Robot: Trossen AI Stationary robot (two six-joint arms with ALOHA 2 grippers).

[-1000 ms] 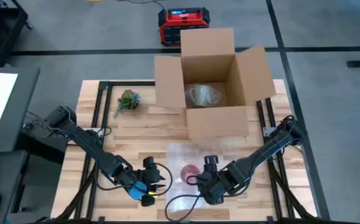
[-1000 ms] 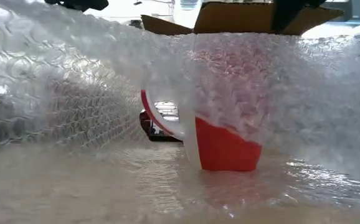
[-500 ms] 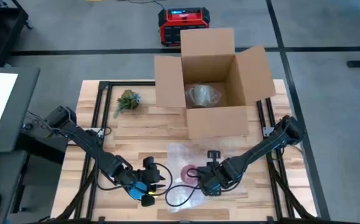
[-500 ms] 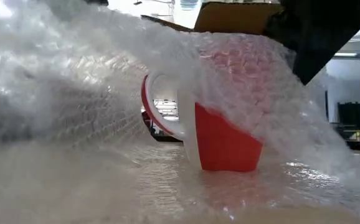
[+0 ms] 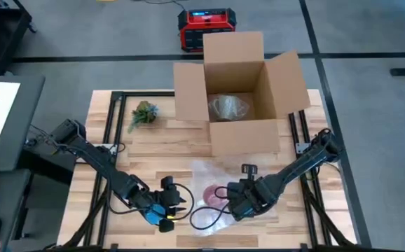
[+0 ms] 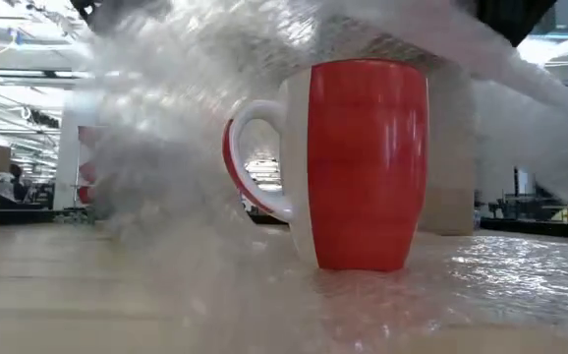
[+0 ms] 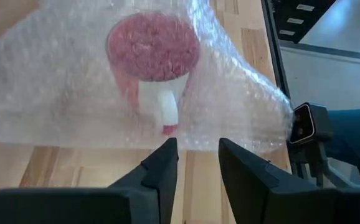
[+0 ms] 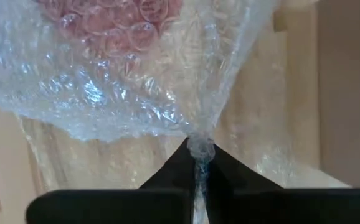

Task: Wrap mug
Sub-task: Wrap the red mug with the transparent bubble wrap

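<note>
bubble wrap [image 6: 215,59] now lifted off one mug [image 6: 363,162]; two hands

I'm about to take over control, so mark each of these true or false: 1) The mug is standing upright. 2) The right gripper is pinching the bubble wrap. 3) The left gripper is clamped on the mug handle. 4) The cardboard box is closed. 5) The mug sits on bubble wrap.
1) True: the red mug stands upright.
2) True: the right gripper is shut on a gathered edge of the bubble wrap, holding it over the mug.
3) False: the left gripper is open and apart from the mug, gripping nothing.
4) False: the cardboard box has its flaps open.
5) True: the wrap also lies beneath the mug.
</note>
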